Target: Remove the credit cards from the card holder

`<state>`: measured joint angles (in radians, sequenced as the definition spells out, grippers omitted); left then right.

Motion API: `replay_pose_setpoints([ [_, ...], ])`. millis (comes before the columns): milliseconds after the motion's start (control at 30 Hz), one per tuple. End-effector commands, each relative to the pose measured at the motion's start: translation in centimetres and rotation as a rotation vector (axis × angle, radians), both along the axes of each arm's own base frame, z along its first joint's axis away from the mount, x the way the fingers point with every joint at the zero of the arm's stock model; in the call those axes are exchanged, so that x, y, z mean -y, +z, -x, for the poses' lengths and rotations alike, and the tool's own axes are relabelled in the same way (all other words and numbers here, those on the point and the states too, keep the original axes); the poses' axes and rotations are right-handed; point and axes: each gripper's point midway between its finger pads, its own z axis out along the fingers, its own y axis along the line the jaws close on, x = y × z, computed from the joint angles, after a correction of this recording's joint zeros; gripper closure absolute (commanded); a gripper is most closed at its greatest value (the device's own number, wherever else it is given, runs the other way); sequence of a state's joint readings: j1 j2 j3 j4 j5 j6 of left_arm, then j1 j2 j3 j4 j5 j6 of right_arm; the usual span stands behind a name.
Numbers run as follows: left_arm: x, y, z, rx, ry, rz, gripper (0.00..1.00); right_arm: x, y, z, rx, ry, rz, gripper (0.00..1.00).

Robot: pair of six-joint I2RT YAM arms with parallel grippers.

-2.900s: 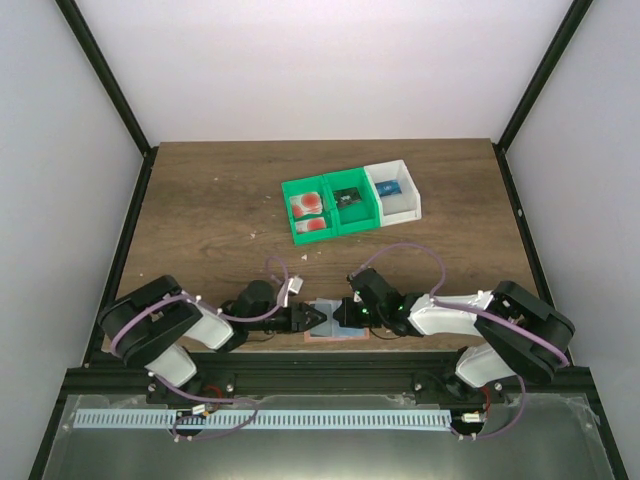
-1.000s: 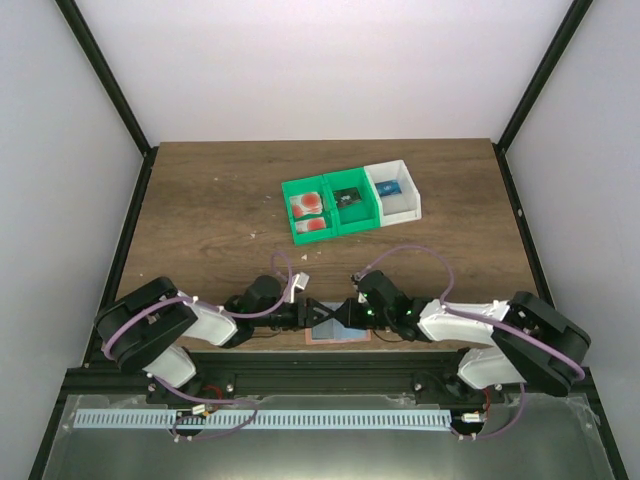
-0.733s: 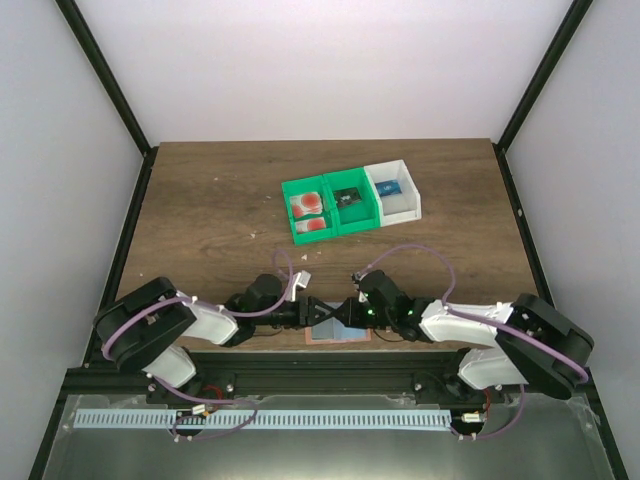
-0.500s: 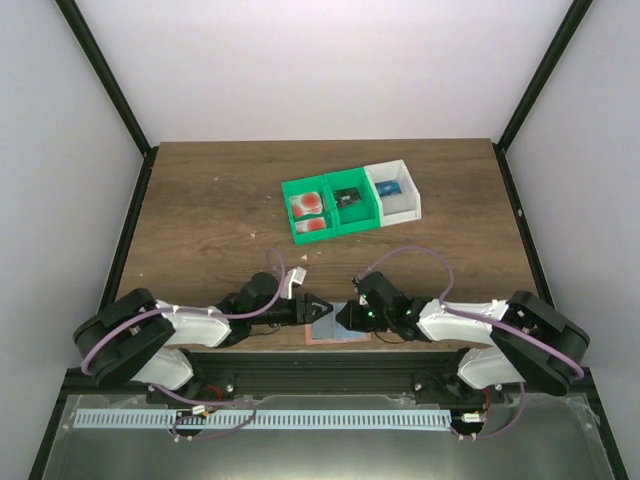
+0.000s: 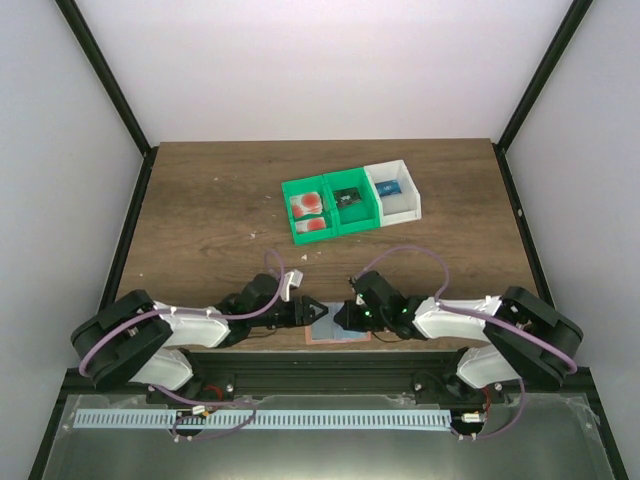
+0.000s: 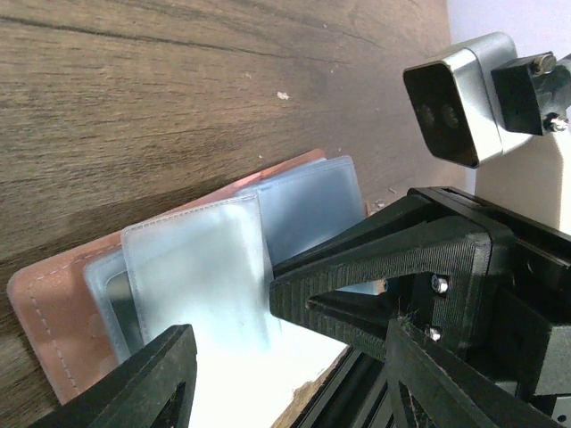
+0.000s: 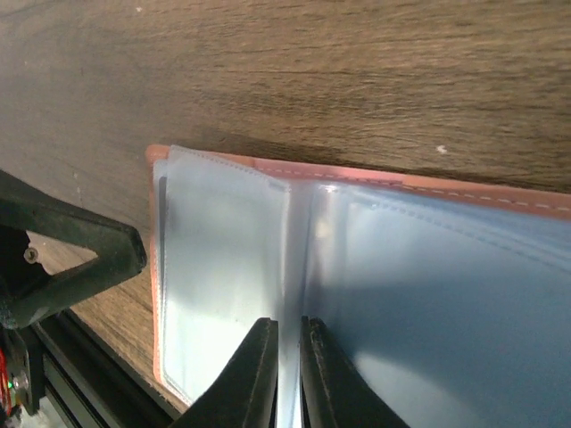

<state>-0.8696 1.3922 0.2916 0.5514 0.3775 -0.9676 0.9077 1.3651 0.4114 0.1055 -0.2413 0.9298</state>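
The card holder (image 5: 335,333) lies open at the table's near edge, salmon-pink rim (image 7: 401,191) around blue-grey pocket panels (image 6: 201,267). My right gripper (image 5: 342,318) comes over it from the right. Its jaws (image 7: 287,328) are almost together, pinching the raised fold between two panels. My left gripper (image 5: 313,312) is open, its fingers (image 6: 161,379) spread above the holder's left end and touching nothing. Two credit cards (image 5: 308,205), pale with red blots, lie in the far green bin. No card shows plainly in the pockets.
A green two-compartment bin (image 5: 330,232) and an adjoining white bin (image 5: 408,208) holding a blue item stand mid-table. The black frame rail (image 5: 330,357) runs right in front of the holder's near side. The right arm's wrist camera (image 6: 455,107) sits close in front of my left gripper.
My open left gripper has barely moved. The right gripper stays pinched at the holder's fold.
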Motion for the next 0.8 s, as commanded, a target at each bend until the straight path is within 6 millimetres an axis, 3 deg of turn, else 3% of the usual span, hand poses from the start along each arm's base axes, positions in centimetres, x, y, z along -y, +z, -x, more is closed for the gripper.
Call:
replay_pose_setpoints([
  [0, 0.0, -0.4, 0.3, -0.003, -0.006, 0.003, 0.40, 0.2, -0.4, -0.4, 0.010, -0.019, 0.046, 0.94],
  [67, 0.2, 0.0, 0.1, 0.012, -0.007, 0.026, 0.40, 0.7, -1.1, -0.2, 0.006, -0.028, 0.059, 0.99],
  [267, 0.1, -0.2, 0.1, 0.011, -0.006, 0.022, 0.40, 1.3, -2.4, 0.5, -0.021, -0.034, 0.069, 0.99],
  [767, -1.0, -1.3, -0.5, 0.033, 0.030, -0.076, 0.39, 1.4, -2.3, 0.6, -0.016, -0.032, 0.056, 0.99],
])
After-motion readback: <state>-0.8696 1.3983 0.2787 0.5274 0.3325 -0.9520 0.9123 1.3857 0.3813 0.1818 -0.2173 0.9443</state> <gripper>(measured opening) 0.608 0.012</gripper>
